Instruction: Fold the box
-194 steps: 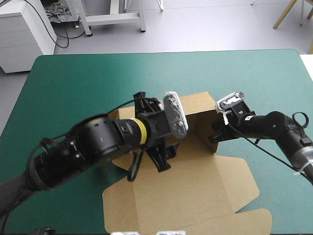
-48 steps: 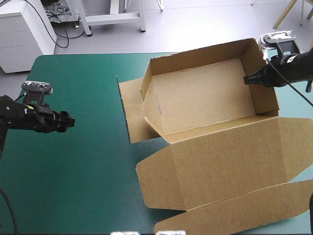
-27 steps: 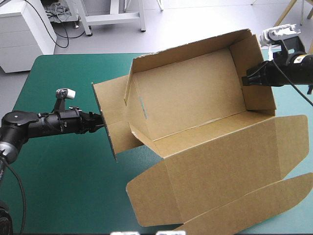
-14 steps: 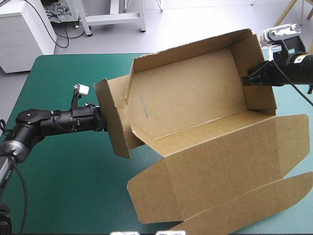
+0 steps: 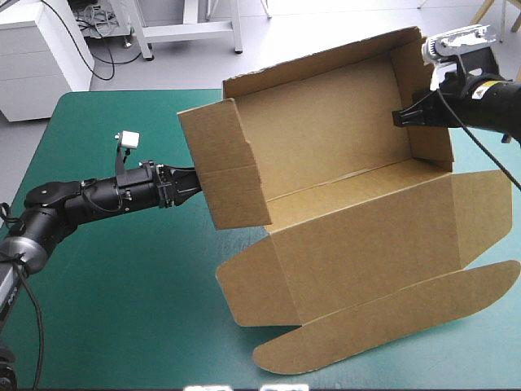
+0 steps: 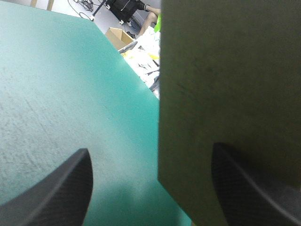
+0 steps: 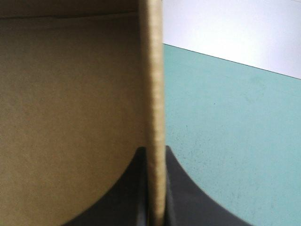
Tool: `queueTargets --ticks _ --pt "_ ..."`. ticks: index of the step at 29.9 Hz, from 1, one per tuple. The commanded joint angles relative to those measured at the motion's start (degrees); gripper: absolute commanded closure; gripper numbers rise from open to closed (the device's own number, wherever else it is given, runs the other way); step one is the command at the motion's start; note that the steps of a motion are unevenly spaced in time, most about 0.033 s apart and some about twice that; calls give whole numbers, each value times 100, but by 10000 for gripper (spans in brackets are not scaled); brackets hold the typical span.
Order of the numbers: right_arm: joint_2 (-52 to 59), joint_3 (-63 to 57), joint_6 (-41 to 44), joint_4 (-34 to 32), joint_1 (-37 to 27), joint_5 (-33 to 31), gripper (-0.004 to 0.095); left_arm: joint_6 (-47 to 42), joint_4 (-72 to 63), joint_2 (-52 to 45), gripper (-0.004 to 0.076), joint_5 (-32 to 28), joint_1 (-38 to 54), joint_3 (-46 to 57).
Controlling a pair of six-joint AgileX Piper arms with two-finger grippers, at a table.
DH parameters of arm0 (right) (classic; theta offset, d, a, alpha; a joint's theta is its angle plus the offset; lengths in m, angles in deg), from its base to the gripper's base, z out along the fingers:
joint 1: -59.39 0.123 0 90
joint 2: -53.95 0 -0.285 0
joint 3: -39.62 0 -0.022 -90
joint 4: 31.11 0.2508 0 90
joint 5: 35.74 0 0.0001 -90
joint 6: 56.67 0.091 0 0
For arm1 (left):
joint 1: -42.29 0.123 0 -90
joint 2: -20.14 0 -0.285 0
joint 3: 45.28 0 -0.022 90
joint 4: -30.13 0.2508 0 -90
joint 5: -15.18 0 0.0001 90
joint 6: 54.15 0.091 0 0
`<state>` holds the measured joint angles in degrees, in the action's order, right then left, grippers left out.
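The brown box [image 5: 326, 138] is an open tray tipped up off the table, its hollow facing the high view and its lid [image 5: 366, 261] slanting down toward the front edge. My right gripper [image 5: 404, 118] is shut on the tray's right end wall; the right wrist view shows the wall's edge [image 7: 153, 84] pinched in the right gripper [image 7: 153, 151]. My left gripper [image 5: 194, 184] is open and presses against the outside of the left end wall [image 5: 232, 175]. In the left wrist view that board [image 6: 230, 84] stands just ahead of the left gripper [image 6: 150, 148], against one finger.
The teal-green cover [image 5: 122, 285] is bare to the left and front left of the box. The lid's long rounded tuck flap [image 5: 383, 326] reaches close to the table's front edge and right side.
My left gripper has pushed the left end flap from slanting outward to upright against the tray's end. The right gripper has lifted its wall slightly; the box tilts more.
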<state>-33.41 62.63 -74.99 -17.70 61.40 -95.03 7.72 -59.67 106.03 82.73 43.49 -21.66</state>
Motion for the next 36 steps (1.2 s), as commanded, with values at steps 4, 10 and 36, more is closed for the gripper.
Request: queueTargets --ticks 4,10,36 --pt "197 160 167 -85 26 593 920 8 -539 -260 202 708 -423 -469" --pt "197 160 213 -85 26 771 920 -12 -551 -260 202 697 -533 -894" --pt "148 160 1632 -1341 1017 1616 919 -2997 3396 -260 201 -3647 -2348 -2652"
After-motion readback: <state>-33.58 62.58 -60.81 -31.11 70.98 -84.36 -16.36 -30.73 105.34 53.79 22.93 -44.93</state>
